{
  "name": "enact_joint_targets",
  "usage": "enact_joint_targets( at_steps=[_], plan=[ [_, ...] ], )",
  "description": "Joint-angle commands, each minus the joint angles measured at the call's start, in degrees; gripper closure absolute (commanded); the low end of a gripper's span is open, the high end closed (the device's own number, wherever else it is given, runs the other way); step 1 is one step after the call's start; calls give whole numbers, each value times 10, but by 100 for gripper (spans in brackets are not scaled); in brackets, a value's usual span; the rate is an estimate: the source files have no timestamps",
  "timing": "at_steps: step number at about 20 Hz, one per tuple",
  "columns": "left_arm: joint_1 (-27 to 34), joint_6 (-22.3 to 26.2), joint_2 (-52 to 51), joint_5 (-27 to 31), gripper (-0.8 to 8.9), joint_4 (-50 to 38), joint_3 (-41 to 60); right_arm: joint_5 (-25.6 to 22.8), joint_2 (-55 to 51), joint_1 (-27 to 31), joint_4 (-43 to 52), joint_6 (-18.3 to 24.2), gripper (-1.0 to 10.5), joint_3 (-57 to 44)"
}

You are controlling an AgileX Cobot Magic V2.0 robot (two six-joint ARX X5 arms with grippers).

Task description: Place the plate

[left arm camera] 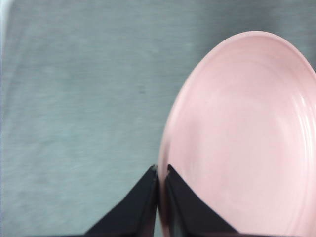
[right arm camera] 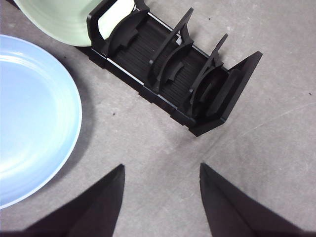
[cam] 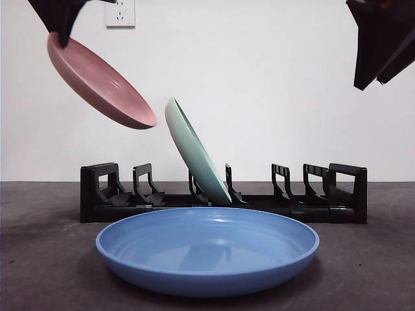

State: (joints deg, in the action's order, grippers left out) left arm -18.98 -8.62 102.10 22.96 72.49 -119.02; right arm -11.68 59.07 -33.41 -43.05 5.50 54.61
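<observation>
A pink plate [cam: 97, 81] hangs tilted in the air at the upper left, above the left end of the black dish rack [cam: 220, 194]. My left gripper [cam: 63, 32] is shut on its rim; the left wrist view shows the jaws pinched on the pink plate [left arm camera: 242, 138] at its edge [left arm camera: 160, 170]. A pale green plate [cam: 194, 152] leans in a middle slot of the rack. A blue plate [cam: 207, 249] lies flat on the table in front. My right gripper [right arm camera: 163, 170] hovers open above the table near the rack's right end [right arm camera: 197, 84].
The grey table [cam: 376, 259] runs to a white wall with a power socket [cam: 120, 11]. Rack slots stand on both sides of the green plate [right arm camera: 64, 19]. The blue plate [right arm camera: 29, 113] lies close in front of the rack.
</observation>
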Motion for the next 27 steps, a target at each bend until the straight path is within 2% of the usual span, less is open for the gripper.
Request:
enact_joint_targets(
  at_steps=[1,6,13,16,18,20,22,27],
  plan=[
    [-2,7,9,17,799,16,-29,1,5,-3,2,-10,705,9],
    [1,7,9,24,799,75,-32,1,5,-3,0,-10,705,9],
    [-10,1,-57,18,799,76,-24,1,5,-3,-4,-21,705,9],
    [-10,-5,-114,-10,799,66,7,1,5,-3,-8,-21,705,9],
    [-10,-8,-162,-13,799,45,50,1,5,-3,-8,-21,705,9],
    [-10,-17,-219,-46,799,2,120,1,5,-3,-8,-25,705,9],
    [-10,-35,-279,-75,799,-45,205,1,5,-3,-8,-25,705,9],
    [-28,-86,-410,-101,799,-124,410,1,5,-3,-7,-25,705,9]
  ],
)
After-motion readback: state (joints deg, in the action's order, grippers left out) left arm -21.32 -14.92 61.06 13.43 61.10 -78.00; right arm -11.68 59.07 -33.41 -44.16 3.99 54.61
